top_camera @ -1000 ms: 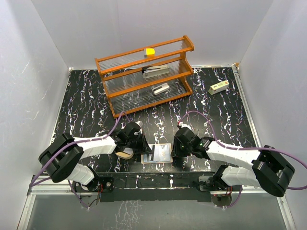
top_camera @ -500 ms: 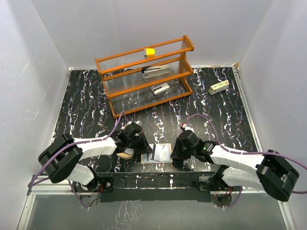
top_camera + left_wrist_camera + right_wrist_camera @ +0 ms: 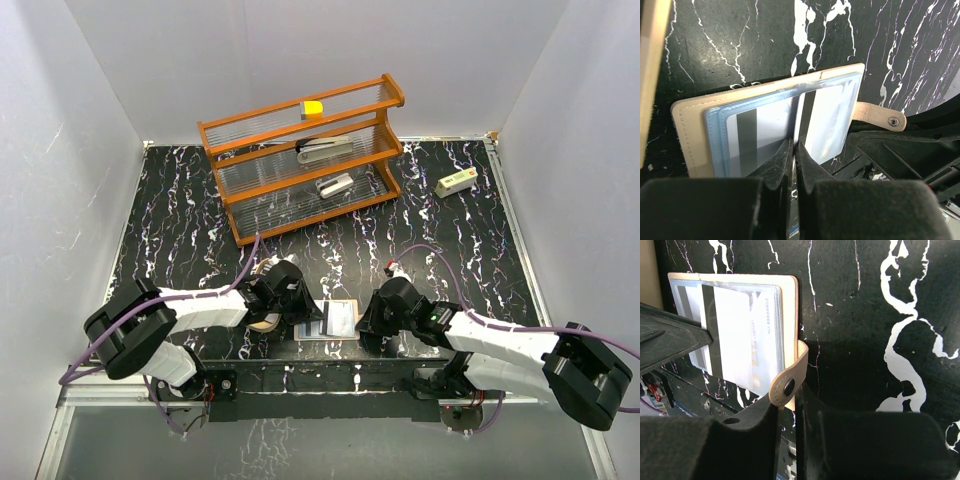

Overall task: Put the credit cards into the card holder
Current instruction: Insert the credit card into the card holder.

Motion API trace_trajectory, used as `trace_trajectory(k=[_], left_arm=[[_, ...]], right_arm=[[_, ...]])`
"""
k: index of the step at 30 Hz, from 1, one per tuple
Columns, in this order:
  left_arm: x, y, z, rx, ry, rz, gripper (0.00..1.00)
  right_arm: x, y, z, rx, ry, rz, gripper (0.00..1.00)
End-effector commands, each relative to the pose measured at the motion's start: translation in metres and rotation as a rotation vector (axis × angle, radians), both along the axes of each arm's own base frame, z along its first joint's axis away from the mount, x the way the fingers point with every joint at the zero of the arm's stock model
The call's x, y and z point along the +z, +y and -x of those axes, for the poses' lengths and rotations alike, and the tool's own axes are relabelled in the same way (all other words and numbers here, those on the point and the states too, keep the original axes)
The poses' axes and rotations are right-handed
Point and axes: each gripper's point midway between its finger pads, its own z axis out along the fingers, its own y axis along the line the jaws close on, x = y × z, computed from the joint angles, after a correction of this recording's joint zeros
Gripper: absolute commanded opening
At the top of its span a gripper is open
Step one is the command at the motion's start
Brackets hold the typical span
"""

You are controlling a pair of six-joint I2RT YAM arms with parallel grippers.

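Desk (image 3: 450, 250): black marble pattern with white veins.
Room: plain white walls (image 3: 170, 60) on three sides.
Card holder (image 3: 342, 322): lies open at the near edge, between the arms.
Left fingers (image 3: 775, 167): closed on a credit card (image 3: 822, 117) at the clear sleeves.
Right fingers (image 3: 757, 427): pinching the holder's snap strap (image 3: 785, 386).

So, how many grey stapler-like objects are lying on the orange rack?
2. One grey stapler-like object lies on the middle shelf of the orange rack, the other on its lowest shelf. None appears hidden.
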Motion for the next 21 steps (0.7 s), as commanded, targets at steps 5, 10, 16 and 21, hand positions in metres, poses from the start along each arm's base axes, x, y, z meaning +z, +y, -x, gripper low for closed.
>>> trace_trajectory(k=[5,10,16,21], left_arm=[[-0.004,-0.003,0.001,-0.005,-0.014,-0.036,0.02],[0.004,-0.004,-0.001,-0.021,-0.030,-0.047,0.22],[0.012,-0.004,-0.004,-0.021,-0.055,-0.046,0.33],[0.016,-0.009,-0.005,-0.034,-0.057,-0.029,0.37]], right_arm=[[0.015,0.010,-0.009,-0.015,-0.042,-0.065,0.12],[0.030,0.007,-0.018,-0.001,-0.090,-0.007,0.21],[0.060,0.001,-0.028,-0.006,-0.178,0.015,0.35],[0.062,-0.005,-0.034,0.000,-0.197,0.078,0.35]])
